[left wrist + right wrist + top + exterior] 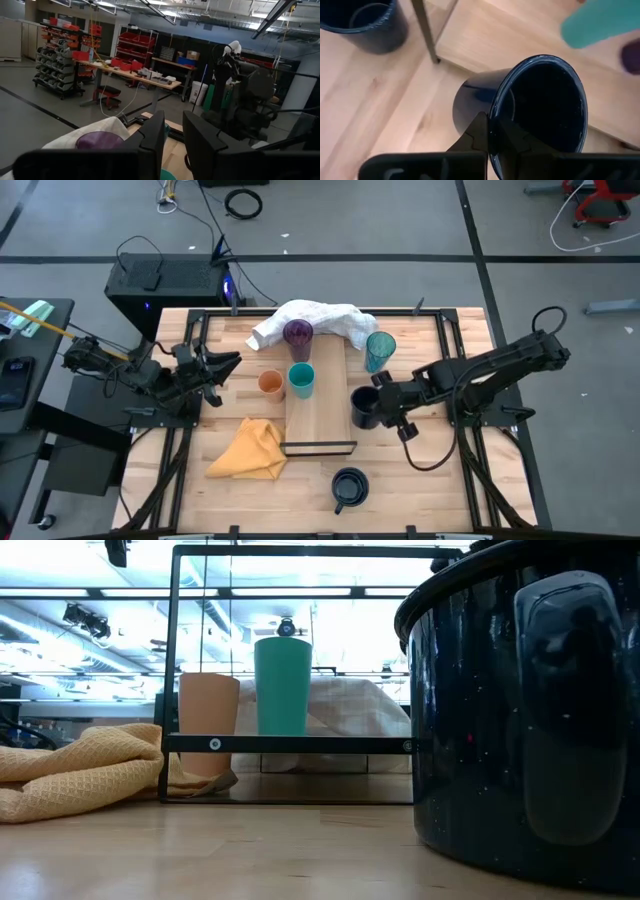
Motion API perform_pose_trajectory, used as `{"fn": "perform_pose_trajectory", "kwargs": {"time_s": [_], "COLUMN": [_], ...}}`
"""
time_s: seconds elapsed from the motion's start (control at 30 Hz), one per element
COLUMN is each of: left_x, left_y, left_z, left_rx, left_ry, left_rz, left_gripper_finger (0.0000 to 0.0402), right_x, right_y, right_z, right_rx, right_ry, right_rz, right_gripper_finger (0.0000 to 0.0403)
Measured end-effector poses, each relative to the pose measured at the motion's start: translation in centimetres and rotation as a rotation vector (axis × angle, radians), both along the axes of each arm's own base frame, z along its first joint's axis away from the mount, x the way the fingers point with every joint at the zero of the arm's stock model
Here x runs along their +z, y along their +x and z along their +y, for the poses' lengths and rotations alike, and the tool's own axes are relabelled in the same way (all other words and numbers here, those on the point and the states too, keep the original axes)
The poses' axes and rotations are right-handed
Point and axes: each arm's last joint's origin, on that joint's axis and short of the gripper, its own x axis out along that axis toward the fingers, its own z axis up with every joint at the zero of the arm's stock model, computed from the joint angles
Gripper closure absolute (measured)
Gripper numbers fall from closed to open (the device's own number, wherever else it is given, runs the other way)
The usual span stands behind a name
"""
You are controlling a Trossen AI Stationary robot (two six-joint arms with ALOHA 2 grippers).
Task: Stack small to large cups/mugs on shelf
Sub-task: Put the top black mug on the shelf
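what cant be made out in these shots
- Navy mug in the right gripper: handle hidden in both views.
- Second navy mug: cut off by the low view's edge.

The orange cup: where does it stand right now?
In the high view the orange cup stands on the tabletop just left of the shelf, beside the short teal cup, above the yellow cloth.

Navy mug (520,710) looms close (orange cup (209,723) beside teal cup (282,685)).
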Motion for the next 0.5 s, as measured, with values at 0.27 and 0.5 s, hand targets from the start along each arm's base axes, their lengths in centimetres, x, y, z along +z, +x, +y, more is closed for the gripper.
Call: {"fn": "perform_pose_trajectory", "kwargs": {"time_s": [0.27, 0.5], "left_x": [0.0, 0.0], "left_y": [0.0, 0.0], "left_z": [0.0, 0.0], "left_rx": [-0.001, -0.001], "left_ry": [-0.004, -0.003], "left_rz": [-0.002, -0.002], "left_gripper_finger": [0.0318, 0.0323], "right_x": [3.1, 3.3], "right_y": [0.7, 2.1], "right_z": [0.0, 2.0], "right_rx": [0.015, 0.128], "right_ry": [-0.093, -0.255], "right_rz": [-0.1, -0.115], "right_gripper_finger": [0.0385, 0.0385]}}
